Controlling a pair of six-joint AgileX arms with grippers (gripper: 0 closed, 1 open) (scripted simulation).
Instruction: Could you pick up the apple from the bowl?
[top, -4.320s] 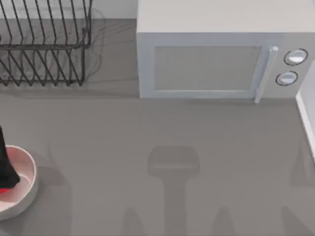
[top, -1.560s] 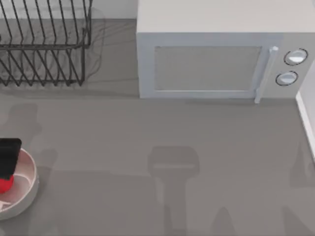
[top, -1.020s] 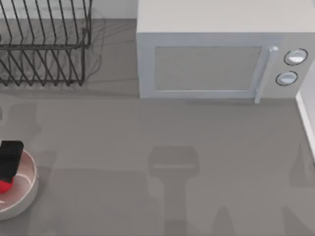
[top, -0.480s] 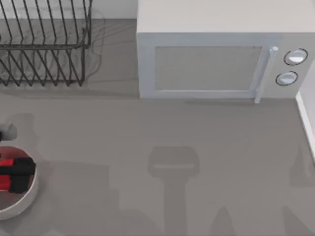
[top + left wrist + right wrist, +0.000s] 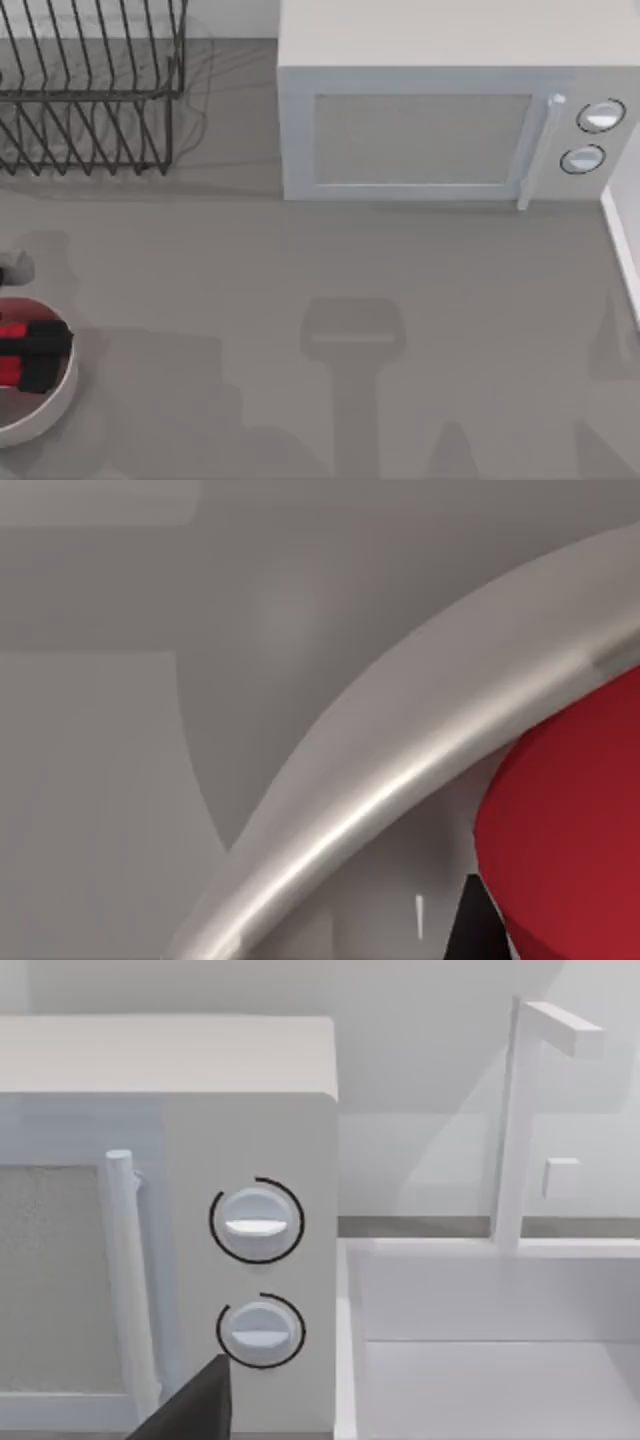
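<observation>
Hovering low over the bowl [image 5: 62, 392] at the bench's left edge, the left hand [image 5: 22, 355] has its dark fingers [image 5: 42, 335] pinching the apple [image 5: 10, 371], which sits inside the bowl close to the rim [image 5: 400, 770]. Up close the apple [image 5: 570, 830] looks plain red. Can't tell what the right hand's doing; its camera faces the microwave [image 5: 170, 1220].

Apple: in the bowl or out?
In. The apple sits inside the bowl rim, with the left tool around it.
</observation>
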